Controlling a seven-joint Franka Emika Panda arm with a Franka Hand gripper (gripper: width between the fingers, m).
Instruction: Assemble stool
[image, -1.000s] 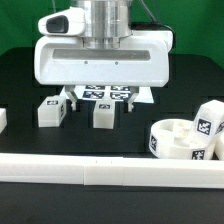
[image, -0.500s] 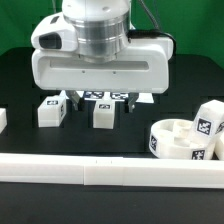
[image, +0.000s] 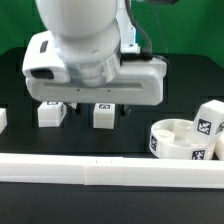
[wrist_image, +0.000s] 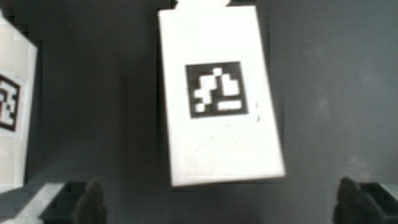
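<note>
**A:** Where do the stool parts lie?

**B:** On the black surface (image: 20, 140). Two white blocky plastic legs with black-and-white tags sit under the white robot arm (image: 85, 55). These are the middle leg (image: 102, 116) and, toward the exterior view's left of it, the left leg (image: 50, 113). They are near each other but apart.

**A:** And the seat?

**B:** The round white plastic disc seat (image: 172, 147) lies well apart from them at the exterior view's right, sockets facing up. A third leg (image: 208, 124) touches its right rim, tag toward the near side. I cannot tell whether it sits in a socket.

**A:** Which way does the leg below the wrist (wrist_image: 222, 100) point?

**B:** It lies flat, tag face up. Its long axis runs crosswise to the line between the two fingertips, slightly skewed from square. In the exterior view both legs under the arm are foreshortened, so their long axes seem to run near to far.

**A:** The end effector (wrist_image: 222, 203)?

**B:** Spread wide. Its dark fingertips (wrist_image: 80, 203) stand on either side of one end of that leg, clear of it, with the surface showing in the gaps.

**A:** Anything else?

**B:** A long white border rail (image: 110, 171) runs left to right along the near side. A second tagged white part (wrist_image: 15, 90) shows beside the leg in the wrist view, but I cannot tell which part it is.
</note>
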